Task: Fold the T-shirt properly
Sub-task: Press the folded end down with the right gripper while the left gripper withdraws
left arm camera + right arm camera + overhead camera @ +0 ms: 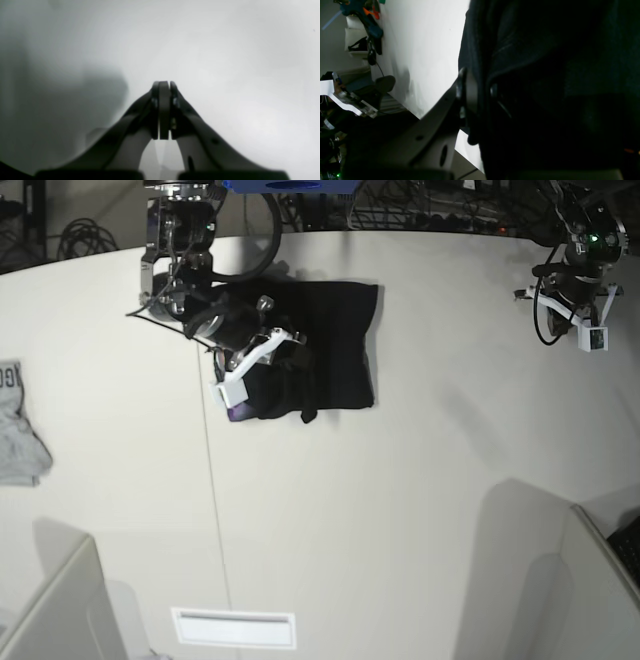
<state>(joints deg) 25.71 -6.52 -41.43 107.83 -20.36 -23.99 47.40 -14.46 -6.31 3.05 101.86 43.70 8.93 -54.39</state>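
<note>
One right tool [476,95] pinches the folded black T-shirt [335,345].

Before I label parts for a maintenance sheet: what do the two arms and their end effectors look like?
Both arms are dark, each with a white wrist bracket. The right arm carries black cables near its base; the left arm shows a green light. The left end effector has curved dark-grey fingers with small screws. The right end effector matches it.
</note>
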